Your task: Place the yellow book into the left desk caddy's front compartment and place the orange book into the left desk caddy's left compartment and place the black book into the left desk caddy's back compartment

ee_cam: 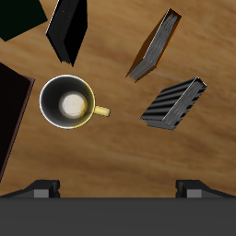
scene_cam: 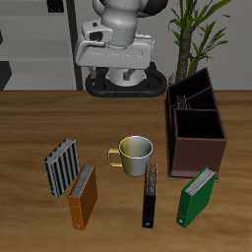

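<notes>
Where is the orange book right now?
In the exterior view, the orange book stands on the table near its front edge, just in front of the striped book and across from the mug.

Brown wood-grain table top point(scene_cam: 30, 128) looked matt, with visible streaked grain. The white mug with the yellowish handle point(scene_cam: 133, 153) looked glazed and glossy, like ceramic. The dark brown box-shaped caddy point(scene_cam: 197, 153) read as matt, smooth panels. The orange-brown hardcover book point(scene_cam: 84, 200) had a smooth cover and white paper page edges. The slim black book point(scene_cam: 150, 197) looked matt.
</notes>
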